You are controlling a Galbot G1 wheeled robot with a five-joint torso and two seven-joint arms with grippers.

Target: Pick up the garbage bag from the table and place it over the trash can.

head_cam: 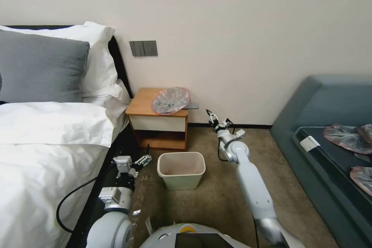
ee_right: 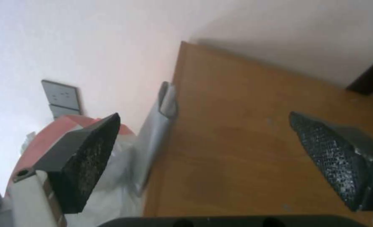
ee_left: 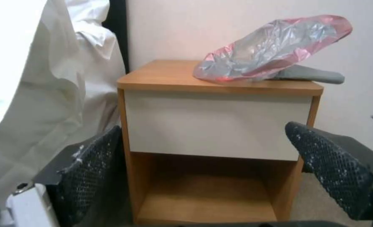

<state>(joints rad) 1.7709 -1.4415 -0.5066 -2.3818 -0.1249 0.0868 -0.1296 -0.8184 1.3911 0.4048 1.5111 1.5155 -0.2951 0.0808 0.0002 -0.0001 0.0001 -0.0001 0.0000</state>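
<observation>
Crinkly grey translucent plastic with a pinkish-red rim, the garbage bag (head_cam: 171, 100) lay on the right side of the small orange-brown wooden nightstand (head_cam: 145, 102), propped against a flat grey slab that overhung the top's edge. I judged this the reach, nothing yet gripped. My right gripper (head_cam: 212, 118) hung just beside the nightstand's right side, jaws spread and empty; next it would need to close in on the slab's overhanging end. My left gripper (head_cam: 144, 159) waited low by the cream-beige plastic trash can (head_cam: 181, 169), also spread wide. Its wrist view gave me the white drawer front (ee_left: 214, 123) and the shelf gap; the right wrist view showed the wooden side panel close up, and the head view alone placed the bin.
</observation>
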